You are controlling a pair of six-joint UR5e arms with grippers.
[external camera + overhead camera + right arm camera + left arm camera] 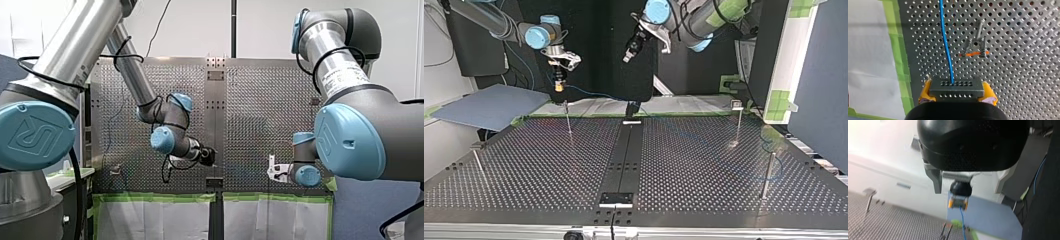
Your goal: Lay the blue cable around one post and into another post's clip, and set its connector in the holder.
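My right gripper (955, 91) has its yellow pads shut on the cable's black connector (955, 86). The blue cable (946, 42) runs from it ahead over the perforated table. In the top view this gripper (559, 86) hangs above the table's far edge at the left, and the blue cable (591, 93) trails off to the right. A thin post (568, 119) stands just below it; its clip head (976, 46) shows ahead of the connector. My left gripper (968, 192) is open and holds nothing. It hovers high near the middle (630, 52), looking across at the right gripper.
Other thin posts stand at the top view's right (738, 122), near right (768, 175) and near left (478, 162). A dark centre strip carries small fixtures at its far end (632, 114) and near end (616, 199). A grey board (489, 107) lies at the far left.
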